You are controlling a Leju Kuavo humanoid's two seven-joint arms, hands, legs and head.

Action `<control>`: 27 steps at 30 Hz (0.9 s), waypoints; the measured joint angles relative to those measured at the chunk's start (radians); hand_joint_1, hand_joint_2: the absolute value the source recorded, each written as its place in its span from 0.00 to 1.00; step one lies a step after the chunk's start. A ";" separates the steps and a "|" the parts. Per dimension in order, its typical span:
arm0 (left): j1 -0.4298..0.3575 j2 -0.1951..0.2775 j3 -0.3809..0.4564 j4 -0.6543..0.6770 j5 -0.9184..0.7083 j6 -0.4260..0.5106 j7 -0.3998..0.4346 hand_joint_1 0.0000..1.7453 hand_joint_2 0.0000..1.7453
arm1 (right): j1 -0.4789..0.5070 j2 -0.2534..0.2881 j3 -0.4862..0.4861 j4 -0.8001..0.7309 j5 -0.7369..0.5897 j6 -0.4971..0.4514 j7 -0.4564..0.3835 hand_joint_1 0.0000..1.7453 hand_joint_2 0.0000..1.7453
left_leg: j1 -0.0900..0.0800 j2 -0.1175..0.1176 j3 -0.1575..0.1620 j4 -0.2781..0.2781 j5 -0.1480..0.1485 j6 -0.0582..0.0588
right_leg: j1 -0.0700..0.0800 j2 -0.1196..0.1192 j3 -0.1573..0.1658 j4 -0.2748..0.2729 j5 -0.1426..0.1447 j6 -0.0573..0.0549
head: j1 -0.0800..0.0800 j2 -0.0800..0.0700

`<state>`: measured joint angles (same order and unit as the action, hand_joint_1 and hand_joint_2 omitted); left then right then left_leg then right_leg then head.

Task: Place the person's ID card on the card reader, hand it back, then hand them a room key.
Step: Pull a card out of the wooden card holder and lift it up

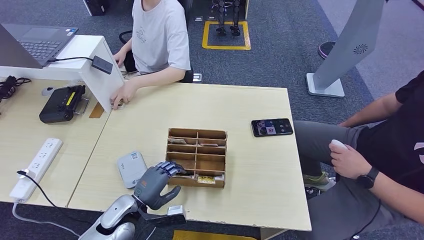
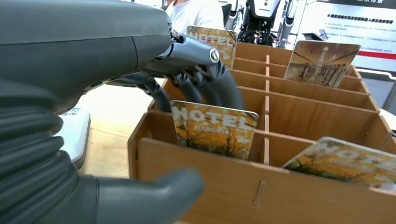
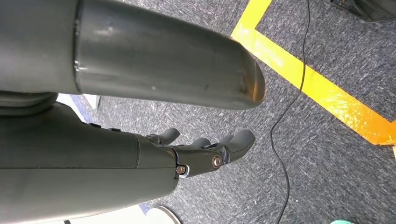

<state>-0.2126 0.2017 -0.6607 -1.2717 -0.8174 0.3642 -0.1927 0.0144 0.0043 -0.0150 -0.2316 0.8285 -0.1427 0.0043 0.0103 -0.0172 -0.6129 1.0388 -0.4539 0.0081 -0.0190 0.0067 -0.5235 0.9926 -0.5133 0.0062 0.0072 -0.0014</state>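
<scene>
A wooden key box (image 1: 197, 132) with several compartments stands mid-table. My left hand (image 1: 156, 181) is at its near left corner, dark fingers (image 2: 224, 86) reaching into the near-left compartment just behind an upright "HOTEL" room key card (image 2: 214, 128). The thumb (image 2: 154, 191) stays outside the box's front wall (image 2: 261, 191), and nothing is pinched. More key cards (image 2: 322, 63) lean in other slots. The white card reader (image 1: 132, 169) lies left of the hand. My right hand (image 3: 205, 149) hangs over carpet, fingers loosely extended and holding nothing. A person in a white shirt rests a hand (image 1: 121, 95) on the table's far left.
A black phone (image 1: 271, 127) lies right of the box. A power strip (image 1: 36, 168), a black device (image 1: 62, 104) and a laptop (image 1: 35, 42) sit on the left desk. A person in black (image 1: 380, 160) sits at the right edge.
</scene>
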 joint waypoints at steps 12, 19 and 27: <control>-0.004 -0.009 0.000 0.000 0.001 -0.013 -0.011 1.00 1.00 | -0.002 -0.002 0.016 -0.006 -0.005 0.002 0.002 0.00 0.00 | 0.000 0.000 0.000 0.000 0.000 0.000 | 0.000 0.000 0.000 0.000 0.000 0.000 | 0.000 0.000; -0.004 -0.012 0.000 0.000 0.025 -0.021 -0.027 1.00 1.00 | -0.002 -0.003 0.020 -0.009 -0.012 0.002 0.004 0.00 0.00 | 0.000 0.000 0.000 0.000 0.000 0.000 | 0.000 0.000 0.000 0.000 0.000 0.000 | 0.000 0.000; -0.004 0.013 0.000 -0.072 0.170 -0.067 -0.097 1.00 1.00 | -0.001 -0.004 0.033 -0.010 -0.033 -0.001 -0.002 0.00 0.00 | 0.000 0.000 0.000 0.000 0.000 0.000 | 0.000 0.000 0.000 0.000 0.000 0.000 | 0.000 0.000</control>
<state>-0.2162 0.2150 -0.6607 -1.3440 -0.6471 0.2973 -0.2901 0.0138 0.0000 0.0177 -0.2415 0.7952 -0.1437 0.0025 0.0104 -0.0174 -0.6129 1.0387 -0.4539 0.0080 -0.0188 0.0065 -0.5236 0.9928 -0.5134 0.0061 0.0073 -0.0012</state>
